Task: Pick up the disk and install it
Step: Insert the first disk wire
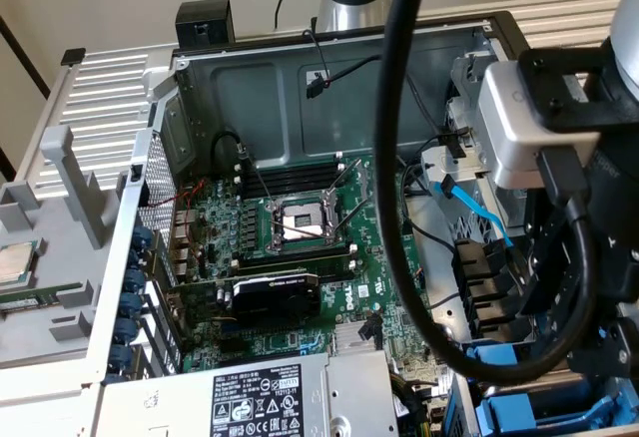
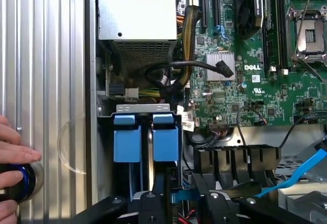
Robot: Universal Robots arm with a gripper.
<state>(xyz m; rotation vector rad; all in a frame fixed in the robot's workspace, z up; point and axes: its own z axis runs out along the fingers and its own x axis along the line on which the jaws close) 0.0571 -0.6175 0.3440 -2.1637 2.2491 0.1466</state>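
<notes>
The disk (image 2: 147,137) sat on edge in the drive bay of the open computer case (image 1: 300,68), its two blue carrier tabs (image 2: 127,137) side by side and a sliver of grey metal showing between them; it lay just ahead of the gripper (image 2: 179,201), whose black fingers (image 2: 150,203) stood on either side of the bay's near end, slightly parted and closed on nothing; whether they touched the blue rails could not be told. In the exterior view the gripper (image 1: 589,357) hung over blue carrier parts (image 1: 519,397) at the case's corner. Beside the jaws stood a row of black plastic guides (image 2: 235,157), and a light-blue cable (image 2: 301,173) ran past them; beyond the bay sat the grey power supply (image 2: 138,19) with a black cable (image 2: 184,68) looped before it; further off lay the green motherboard (image 2: 265,81) with its empty socket (image 2: 309,35). A person's hand (image 2: 15,157) rested on a blue-ringed button (image 2: 20,180) on the ribbed table (image 2: 46,81), well to the side of the jaws.
</notes>
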